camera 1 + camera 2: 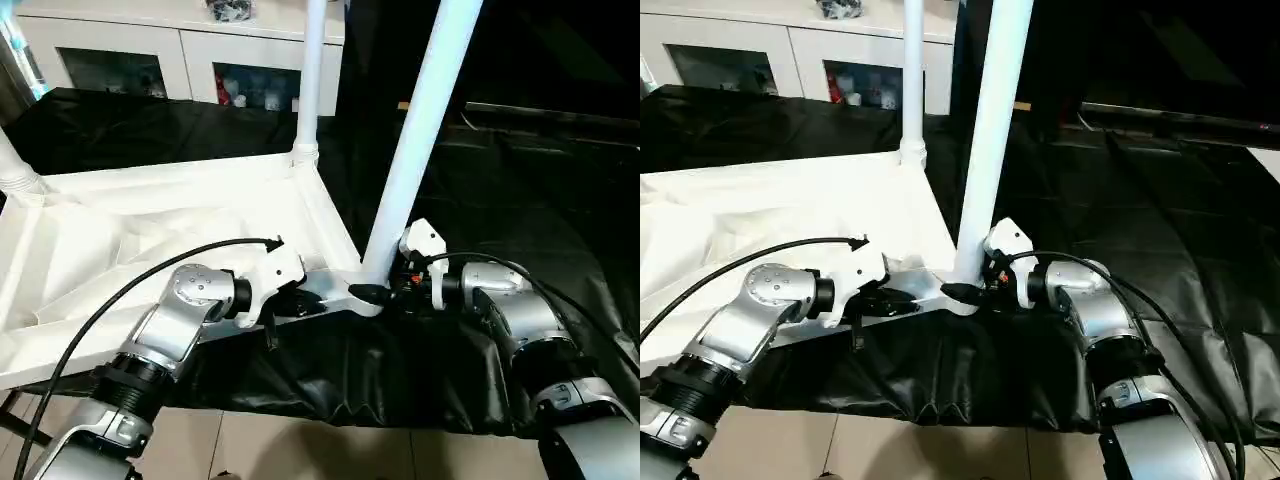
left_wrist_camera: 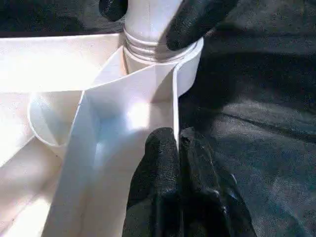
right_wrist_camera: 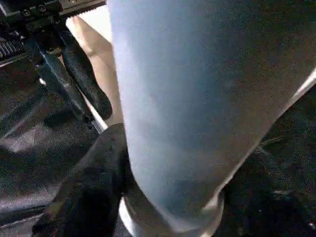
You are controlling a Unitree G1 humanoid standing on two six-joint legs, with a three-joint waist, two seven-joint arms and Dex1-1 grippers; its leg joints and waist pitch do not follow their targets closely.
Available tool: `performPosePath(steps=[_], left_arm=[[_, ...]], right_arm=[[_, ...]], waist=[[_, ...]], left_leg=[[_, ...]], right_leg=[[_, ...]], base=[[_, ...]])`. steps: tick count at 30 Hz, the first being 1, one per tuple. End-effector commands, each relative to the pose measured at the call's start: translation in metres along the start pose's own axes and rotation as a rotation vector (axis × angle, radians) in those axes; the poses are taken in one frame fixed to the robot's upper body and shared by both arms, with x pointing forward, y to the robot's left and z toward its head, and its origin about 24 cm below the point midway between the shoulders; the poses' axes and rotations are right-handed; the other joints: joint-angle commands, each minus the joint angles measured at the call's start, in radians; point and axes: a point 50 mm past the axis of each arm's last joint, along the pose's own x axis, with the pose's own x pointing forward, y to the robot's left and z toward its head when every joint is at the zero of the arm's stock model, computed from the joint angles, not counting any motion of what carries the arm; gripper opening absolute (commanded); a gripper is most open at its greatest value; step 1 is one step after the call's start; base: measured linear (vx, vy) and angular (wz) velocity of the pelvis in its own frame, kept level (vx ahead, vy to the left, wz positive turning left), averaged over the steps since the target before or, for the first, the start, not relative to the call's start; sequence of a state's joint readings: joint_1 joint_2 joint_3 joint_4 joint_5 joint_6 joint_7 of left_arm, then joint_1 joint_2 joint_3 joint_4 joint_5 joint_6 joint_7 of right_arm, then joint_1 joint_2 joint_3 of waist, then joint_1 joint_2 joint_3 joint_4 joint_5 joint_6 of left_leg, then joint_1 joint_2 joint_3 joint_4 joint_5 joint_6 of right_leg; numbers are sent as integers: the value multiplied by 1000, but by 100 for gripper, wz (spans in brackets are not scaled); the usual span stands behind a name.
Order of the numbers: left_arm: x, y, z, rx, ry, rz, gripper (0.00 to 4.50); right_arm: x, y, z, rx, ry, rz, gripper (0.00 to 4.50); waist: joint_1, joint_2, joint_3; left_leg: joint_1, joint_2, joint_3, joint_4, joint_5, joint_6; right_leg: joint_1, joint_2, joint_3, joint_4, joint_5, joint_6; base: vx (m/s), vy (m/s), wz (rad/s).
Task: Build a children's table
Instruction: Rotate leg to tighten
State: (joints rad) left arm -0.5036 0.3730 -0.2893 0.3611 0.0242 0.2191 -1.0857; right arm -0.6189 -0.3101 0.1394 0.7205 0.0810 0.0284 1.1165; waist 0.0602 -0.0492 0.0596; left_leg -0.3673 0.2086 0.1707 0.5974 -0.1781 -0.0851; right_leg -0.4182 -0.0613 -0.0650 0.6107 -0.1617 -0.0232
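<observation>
Left gripper (image 1: 290, 303) pinches the tabletop (image 1: 150, 240) rim, pressed together on the thin wall. Just beside it, right gripper (image 1: 378, 293) straddles the nearest leg (image 1: 415, 140) at its corner socket (image 2: 187, 69) — fingers flanking, grip unconfirmed. Beyond, a second leg (image 1: 310, 75) stands seated. Step: seating this leg; next — firm downward twist, judged.

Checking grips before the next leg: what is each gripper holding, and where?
Left gripper pinches the tabletop edge wall beside the near corner socket. Right gripper clasps the near leg at its base, just above the socket.
</observation>
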Motion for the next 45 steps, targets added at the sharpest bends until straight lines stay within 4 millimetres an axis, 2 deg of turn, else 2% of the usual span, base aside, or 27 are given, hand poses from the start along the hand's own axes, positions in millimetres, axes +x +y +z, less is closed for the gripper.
performPosePath(steps=[1,4,5,7,9,10,11,12,13,17,18,20,21,22,23,24,28,30,31,33,35,36,38,39,41,44,45], left_arm=[[4,-4,12,43,-61,-27,0],[4,-6,10,38,-56,-33,0],[4,-7,10,37,-56,-34,0],[4,-7,9,31,-58,-30,0],[4,-7,9,23,-59,-21,0],[5,-5,10,11,-67,0,0],[8,-2,12,-1,-75,29,0],[11,1,14,-12,-84,59,0],[12,2,15,-14,-86,68,0],[24,6,22,-29,-90,131,0],[30,7,26,-40,-94,157,0],[46,12,38,-80,-109,241,0],[50,14,42,-88,-114,267,0],[52,14,43,-92,-118,274,0],[58,14,50,-108,-137,301,0],[61,14,53,-112,-147,308,0],[63,11,58,-78,-169,283,0],[59,9,55,-47,-170,249,0],[56,8,53,-34,-171,229,0],[54,7,52,-24,-171,217,0],[46,7,47,-4,-172,186,0],[43,6,45,5,-172,168,0],[40,5,43,14,-172,150,0],[33,2,37,26,-165,110,0],[27,0,32,31,-151,84,0],[22,0,27,38,-128,60,0],[20,-1,26,40,-125,53,0]], right_arm=[[2,3,-5,-1,33,29,249],[4,6,-10,13,38,31,242],[4,6,-12,20,37,29,220],[6,8,-15,39,31,24,214],[7,10,-17,58,22,20,205],[9,11,-20,80,11,-11,202],[12,11,-22,103,-3,-54,202],[15,11,-25,133,-19,-112,200],[17,11,-25,144,-26,-134,200],[28,10,-27,222,-58,-257,199],[34,10,-26,250,-72,-302,199],[53,10,-22,344,-99,-427,199],[58,9,-20,370,-106,-464,198],[60,9,-19,377,-106,-475,198],[69,9,-14,409,-106,-522,198],[74,10,-11,420,-106,-531,198],[89,15,6,392,-135,-481,198],[87,14,9,360,-149,-450,254],[84,13,9,353,-152,-437,254],[82,11,8,349,-153,-434,271],[71,6,5,321,-146,-417,289],[66,4,4,302,-141,-405,302],[61,2,4,283,-134,-389,318],[50,-1,2,227,-111,-344,323],[39,-5,1,167,-86,-318,350],[23,-9,1,126,-73,-255,350],[19,-9,0,118,-67,-230,350]], waist=[[-1,-5,-68],[-1,-1,-68],[-1,0,-68],[-2,3,-69],[-3,2,-68],[-4,7,-68],[-5,5,-67],[-6,4,-66],[-9,-2,-64],[-15,-2,-60],[-16,2,-58],[-18,2,-58],[-21,8,-56],[-21,6,-60],[-18,14,-62],[-24,12,-62],[-22,9,-68],[-20,8,-69],[-20,2,-70],[-20,5,-70],[-22,-1,-69],[-23,2,-68],[-19,5,-70],[-21,15,-68],[-18,12,-69],[-13,17,-71],[-12,14,-72]], left_leg=[[7,22,1,-69,-204,46],[8,23,0,-69,-211,42],[8,23,0,-70,-210,42],[9,23,1,-70,-210,43],[9,23,0,-71,-219,41],[10,23,0,-71,-225,37],[10,23,1,-71,-226,35],[12,23,0,-72,-237,30],[12,21,-1,-74,-247,24],[16,17,-2,-73,-291,10],[20,16,-4,-73,-309,6],[24,14,-5,-73,-324,5],[28,12,-5,-72,-338,-3],[30,11,-9,-71,-346,-10],[28,12,-10,-72,-342,-10],[21,13,-12,-75,-338,-11],[14,14,-8,-75,-307,9],[11,15,-5,-75,-280,18],[9,15,-4,-75,-265,24],[10,17,-2,-75,-256,30],[7,17,-2,-75,-247,37],[5,18,-4,-77,-246,38],[12,20,-1,-73,-238,38],[8,21,-2,-77,-233,37],[10,22,0,-75,-242,38],[10,23,1,-73,-226,39],[7,24,1,-73,-214,41]], right_leg=[[55,-71,44,-77,-316,-179],[56,-72,44,-77,-318,-179],[55,-71,45,-76,-313,-181],[55,-70,45,-75,-292,-190],[56,-69,45,-76,-298,-190],[55,-69,45,-77,-305,-190],[55,-69,45,-78,-304,-189],[53,-69,45,-80,-319,-184],[54,-68,43,-83,-356,-174],[47,-71,42,-98,-478,-131],[43,-71,41,-103,-517,-118],[40,-71,38,-110,-557,-103],[33,-69,37,-114,-570,-100],[37,-70,32,-114,-581,-96],[39,-73,33,-113,-566,-97],[42,-70,33,-109,-534,-103],[48,-70,39,-97,-417,-134],[52,-70,41,-92,-371,-151],[54,-71,42,-88,-351,-158],[56,-71,43,-86,-327,-169],[59,-73,43,-85,-333,-172],[59,-74,42,-86,-351,-169],[55,-75,45,-87,-341,-174],[56,-71,45,-83,-315,-185],[55,-70,45,-81,-299,-192],[56,-68,46,-77,-256,-207],[58,-69,46,-73,-229,-214]], base=[[0,0,0],[0,0,0],[0,0,0],[0,0,0],[0,0,0],[0,0,0],[0,0,0],[0,0,0],[0,0,0],[0,0,0],[0,0,0],[0,0,0],[0,0,0],[0,0,0],[0,0,0],[0,0,0],[0,0,0],[0,0,0],[0,0,0],[0,0,0],[0,0,0],[0,0,0],[0,0,0],[0,0,0],[0,0,0],[0,0,0],[0,0,0]])
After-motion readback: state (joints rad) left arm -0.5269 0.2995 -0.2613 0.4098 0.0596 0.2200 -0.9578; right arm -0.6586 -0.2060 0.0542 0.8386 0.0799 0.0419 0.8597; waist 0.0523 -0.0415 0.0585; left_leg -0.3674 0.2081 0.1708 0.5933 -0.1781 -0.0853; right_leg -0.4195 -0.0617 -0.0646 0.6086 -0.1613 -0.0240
